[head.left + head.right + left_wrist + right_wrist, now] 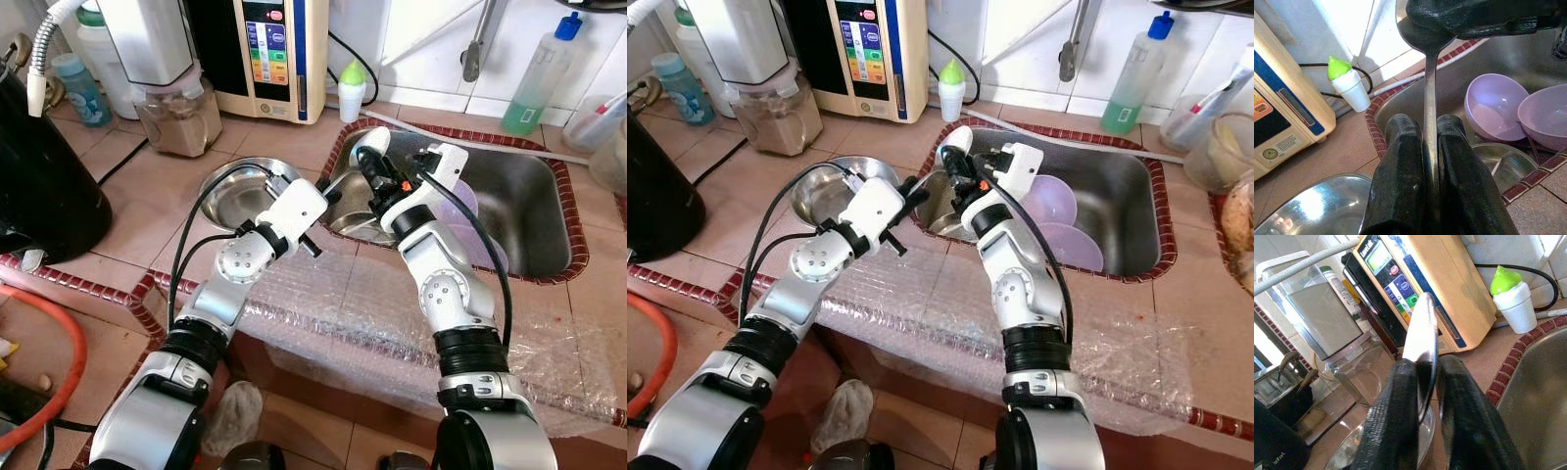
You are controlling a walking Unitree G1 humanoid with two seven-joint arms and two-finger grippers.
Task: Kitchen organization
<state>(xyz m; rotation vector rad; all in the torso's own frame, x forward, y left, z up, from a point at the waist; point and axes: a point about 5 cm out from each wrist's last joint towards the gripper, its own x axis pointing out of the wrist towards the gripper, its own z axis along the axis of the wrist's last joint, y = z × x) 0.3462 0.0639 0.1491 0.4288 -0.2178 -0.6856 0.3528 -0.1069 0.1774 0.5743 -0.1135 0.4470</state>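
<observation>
A metal spoon (1430,98) is held between both grippers over the left end of the steel sink (534,211). My left gripper (1425,120) is shut on its thin handle. My right gripper (1425,364) is shut on the spoon's bowl (1422,328). In the left eye view the two grippers meet above the sink's left rim, left gripper (328,193) beside right gripper (372,171). An empty steel bowl (240,191) sits on the tiled counter just left of the sink. Two purple bowls (1058,201) and a steel bowl (1498,161) lie in the sink.
Bubble wrap (372,313) covers the counter's front edge. A cream water machine (274,54), a blender jar (181,113) and a green-capped white bottle (351,90) stand at the back. A green soap bottle (537,83) is behind the sink. A black appliance (39,186) stands far left.
</observation>
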